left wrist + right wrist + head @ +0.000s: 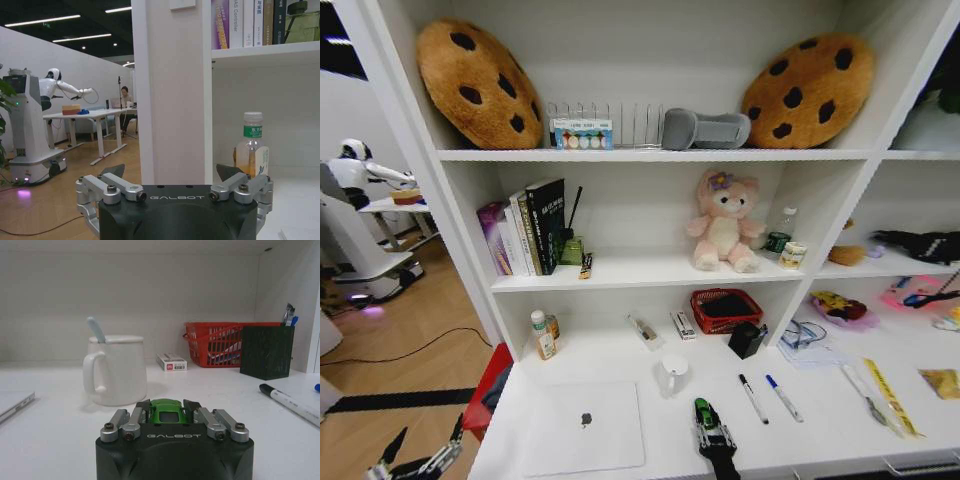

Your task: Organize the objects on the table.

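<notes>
The right gripper [172, 416] grasps the green toy car [167, 413] between its fingers at the desk's [820, 425] front edge. Ahead stand the white mug [117, 370] and black pen cup [265, 351]; the laptop [585, 425] and two pens [768, 397] flank it. The left gripper [172, 181], fingers spread, hangs off the desk's left end.

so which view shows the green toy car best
The right wrist view: the green toy car sits close up between the jaws of the right gripper, closed on its sides. The head view shows it small, from above, at the desk's front edge.
</notes>
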Tool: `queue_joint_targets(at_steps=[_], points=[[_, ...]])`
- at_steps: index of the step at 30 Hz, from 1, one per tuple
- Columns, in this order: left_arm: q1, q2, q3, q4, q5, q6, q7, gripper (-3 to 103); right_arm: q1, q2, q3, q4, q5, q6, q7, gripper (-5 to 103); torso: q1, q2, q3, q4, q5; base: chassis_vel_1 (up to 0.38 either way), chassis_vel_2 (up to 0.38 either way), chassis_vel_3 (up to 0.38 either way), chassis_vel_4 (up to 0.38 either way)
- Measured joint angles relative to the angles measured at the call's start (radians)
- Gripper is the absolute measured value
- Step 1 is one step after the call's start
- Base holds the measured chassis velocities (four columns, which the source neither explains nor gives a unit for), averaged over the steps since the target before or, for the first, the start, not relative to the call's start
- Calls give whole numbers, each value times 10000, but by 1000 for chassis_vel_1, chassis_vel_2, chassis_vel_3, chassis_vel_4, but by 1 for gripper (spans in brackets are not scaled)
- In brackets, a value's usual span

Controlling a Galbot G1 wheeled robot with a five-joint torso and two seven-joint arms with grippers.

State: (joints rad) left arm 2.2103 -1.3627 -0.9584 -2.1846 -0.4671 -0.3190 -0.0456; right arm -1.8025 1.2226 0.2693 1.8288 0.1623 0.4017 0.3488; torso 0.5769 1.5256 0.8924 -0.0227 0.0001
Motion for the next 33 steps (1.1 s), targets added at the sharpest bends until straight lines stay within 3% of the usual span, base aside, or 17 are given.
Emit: queue_joint_targets(at_steps=[8, 11, 12, 13, 14, 16, 17, 19, 20, 23, 27, 33], points=[[0, 0, 0, 0, 0, 0, 0, 100, -1165, -403, 486, 2327, -147, 160, -54, 36, 0, 1, 0, -1, -2, 0, 0, 0, 0], [0, 0, 0, 0, 0, 0, 1, 100, -898, -1988, 1081, 4198, 1922, -781, 287, 36, -1, 1, 0, -1, -1, 0, 0, 0, 0], [0, 0, 0, 0, 0, 0, 1, 100, -898, -1988, 1081, 4198, 1922, -781, 287, 36, -1, 1, 0, -1, -1, 0, 0, 0, 0], [0, 0, 0, 0, -1, 0, -2, 100, -437, -2819, 1548, 4786, 2977, -1196, 393, 36, -1, 0, 0, 0, 1, 0, 0, 0, 0], [0, 0, 0, 0, -1, 0, -2, 100, -437, -2819, 1548, 4786, 2977, -1196, 393, 36, -1, 0, 0, 0, 1, 0, 0, 0, 0], [-1, -1, 0, 0, 0, 1, 3, 100, 503, -4033, 2105, 5344, 4128, -1577, 435, 36, 0, 0, 0, 0, 2, 0, 0, 0, 0], [-1, -1, 0, 0, 0, 1, 3, 100, 503, -4033, 2105, 5344, 4128, -1577, 435, 36, 0, 0, 0, 0, 2, 0, 0, 0, 0], [0, -2, -1, -1, 0, 0, 2, 100, 1969, -5531, 2322, 5471, 5605, -1876, 401, 36, 1, 0, 1, 2, 1, 0, 0, 0, 0], [0, -2, -1, -1, 0, 0, 2, 100, 1969, -5531, 2322, 5471, 5605, -1876, 401, 36, 1, 0, 1, 2, 1, 0, 0, 0, 0], [0, -1, -1, -1, 0, 0, 1, 100, 3897, -7017, 2038, 5061, 7179, -2125, 152, 36, 1, -1, 2, 6, -1, 0, 0, 0, 0], [0, -1, -1, -2, 0, 1, 3, 100, 5512, -7773, 1492, 4575, 8224, -2439, -87, 36, 1, -1, 2, -1, 1, 0, 0, 0, 0], [0, -1, -1, -2, 0, 1, 1, 100, 7977, -7929, -182, 3873, 9384, -2843, -162, 36, 1, -1, 1, 1, 0, 0, 0, 0, 0]])
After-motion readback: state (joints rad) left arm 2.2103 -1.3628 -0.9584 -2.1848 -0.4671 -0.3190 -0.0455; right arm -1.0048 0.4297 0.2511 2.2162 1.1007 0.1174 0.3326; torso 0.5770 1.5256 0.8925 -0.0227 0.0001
